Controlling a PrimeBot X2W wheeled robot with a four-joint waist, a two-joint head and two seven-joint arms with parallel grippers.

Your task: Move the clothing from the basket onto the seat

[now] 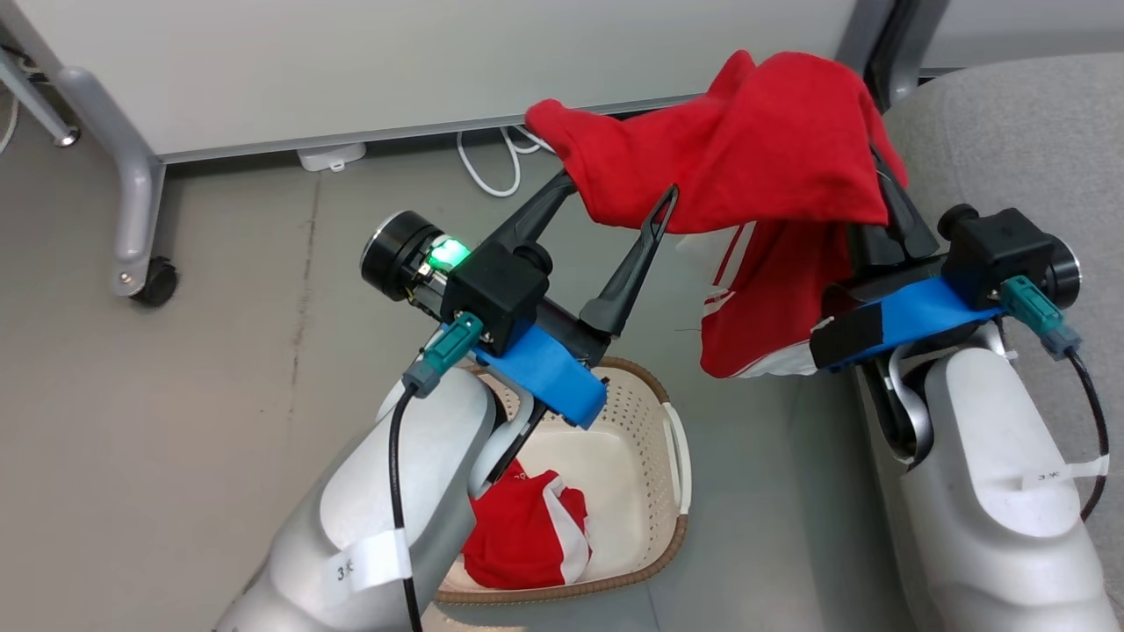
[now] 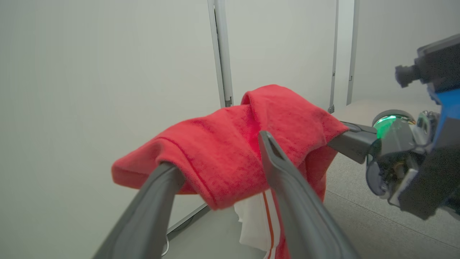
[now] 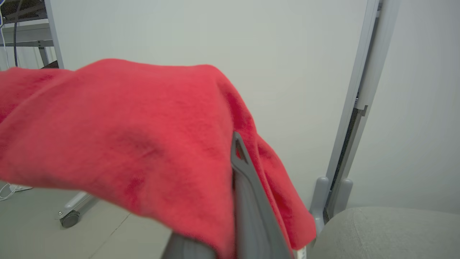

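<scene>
One red piece of clothing [image 1: 746, 149] hangs in the air above the floor, just left of the grey seat [image 1: 1010, 140]. My right gripper [image 1: 882, 206] is shut on its right side, with its fingers mostly buried in the cloth; in the right wrist view the clothing [image 3: 136, 136] drapes over that gripper [image 3: 235, 144]. My left gripper [image 1: 615, 197] stands open: the clothing's left end lies over one finger, while the other finger is bare in front of it [image 2: 273, 162]. A second red piece of clothing [image 1: 527, 531] lies in the cream basket [image 1: 672, 399] under my left forearm.
A pale partition on grey legs with a black caster [image 1: 158, 283] stands behind. A white cable [image 1: 487, 171] loops on the floor at its base. The seat's rounded edge [image 3: 388, 230] lies close to the right gripper.
</scene>
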